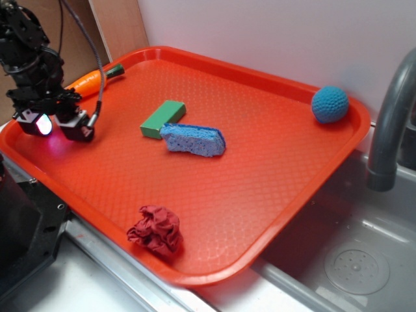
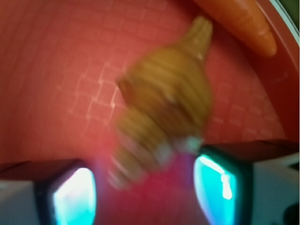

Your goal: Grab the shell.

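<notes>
A large orange-red plastic tray (image 1: 260, 214) with a fine waffle texture sits beside a grey metal sink (image 1: 357, 266) and its dark curved faucet (image 1: 390, 123). The black robot arm's gripper (image 1: 60, 125) hangs low over the tray's left corner, its two fingers spread apart with a clear gap between them and a pink-white glow showing on the left pad. In the wrist view the small tan-and-brown ridged spiral shell (image 2: 164, 117) lies on the tray floor directly ahead of the gripper (image 2: 146, 187), its lower end reaching down between the two glowing cyan fingertips (image 2: 75, 197); the picture is blurred, so it appears that the pads are not yet pressing on the shell, though I cannot be sure. The shell's pointed tip is aimed toward the orange toy carrot (image 2: 243, 23), which lies just beyond it along the tray's rim. In the exterior view the shell itself is hidden behind the gripper, while the carrot (image 1: 88, 81) with its green tip rests against the back-left rim. Near the middle of the tray a green rectangular block (image 1: 162, 119) touches a blue porous sponge (image 1: 193, 140). A teal crocheted ball (image 1: 329, 104) sits in the far right corner, and a dark red crumpled cloth wad (image 1: 156, 229) lies near the front edge.
</notes>
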You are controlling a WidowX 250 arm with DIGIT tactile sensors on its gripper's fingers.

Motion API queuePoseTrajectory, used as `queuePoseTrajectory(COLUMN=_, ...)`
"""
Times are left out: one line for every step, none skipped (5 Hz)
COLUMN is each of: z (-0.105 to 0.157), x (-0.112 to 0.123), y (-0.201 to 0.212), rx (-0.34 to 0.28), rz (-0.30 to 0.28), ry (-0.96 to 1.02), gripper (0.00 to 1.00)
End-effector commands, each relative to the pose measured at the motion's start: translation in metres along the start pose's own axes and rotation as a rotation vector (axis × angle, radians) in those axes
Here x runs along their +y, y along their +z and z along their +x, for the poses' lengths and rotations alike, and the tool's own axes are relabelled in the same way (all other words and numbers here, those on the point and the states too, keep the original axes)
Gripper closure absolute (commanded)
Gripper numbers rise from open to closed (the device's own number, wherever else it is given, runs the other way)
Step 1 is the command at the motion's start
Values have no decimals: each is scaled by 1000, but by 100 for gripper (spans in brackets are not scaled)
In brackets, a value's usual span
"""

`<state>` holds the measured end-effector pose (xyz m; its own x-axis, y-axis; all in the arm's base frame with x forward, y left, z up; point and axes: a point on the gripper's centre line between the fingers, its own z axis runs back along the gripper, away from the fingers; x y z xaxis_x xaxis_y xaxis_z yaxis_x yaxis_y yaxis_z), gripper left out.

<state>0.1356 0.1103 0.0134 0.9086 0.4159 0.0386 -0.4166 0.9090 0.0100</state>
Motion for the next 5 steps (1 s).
queuePoseTrajectory(z=13, x=-33, y=70, rx=-32, rz=-107, ry=-212, gripper=100)
queuePoseTrajectory(z=8, x=-79, y=108, rx=-57, rz=-103, ry=-401, gripper=100)
queuePoseTrajectory(z=3, x=-95, y=119, rx=-52, rz=-41, ry=-355, gripper=100)
queuePoseTrajectory(z=4, x=-68, y=117, rx=-83, rz=-45, ry=-187, gripper=0)
queuePoseTrajectory(z=1, x=-26, y=110, rx=-110, rz=-36, ry=21, gripper=0)
